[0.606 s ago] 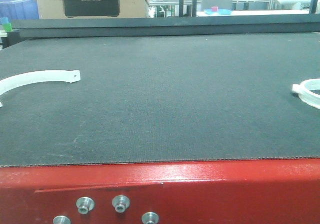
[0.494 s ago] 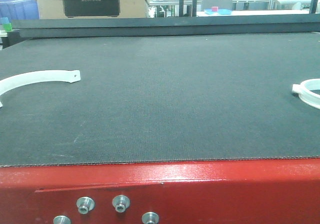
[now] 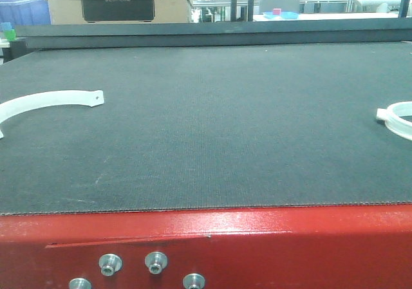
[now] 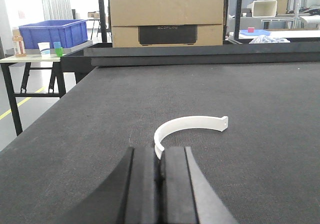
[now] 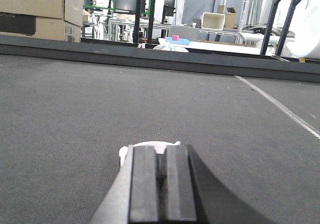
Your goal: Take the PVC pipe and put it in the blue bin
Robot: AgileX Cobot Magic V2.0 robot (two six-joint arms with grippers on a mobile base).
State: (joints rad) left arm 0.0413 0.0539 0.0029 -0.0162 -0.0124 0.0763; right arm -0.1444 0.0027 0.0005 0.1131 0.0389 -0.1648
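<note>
The PVC pipe (image 3: 51, 100) is a white arc lying flat on the black mat at the table's left edge. In the left wrist view the PVC pipe (image 4: 187, 122) curves away from my left gripper (image 4: 161, 154), whose jaws are shut, and its near end sits right at the fingertips. My right gripper (image 5: 162, 156) is also shut, low over the mat. A second white curved piece (image 5: 150, 145) peeks out just beyond its tips. The blue bin (image 4: 50, 32) stands on a side table beyond the mat's far left corner. Neither gripper shows in the front view.
The second white ring-shaped piece (image 3: 399, 118) lies at the mat's right edge. A cardboard box (image 4: 166, 19) stands behind the raised black back rail (image 3: 212, 35). The table's red front edge (image 3: 206, 237) runs along the bottom. A bottle and cups (image 4: 45, 47) sit by the bin.
</note>
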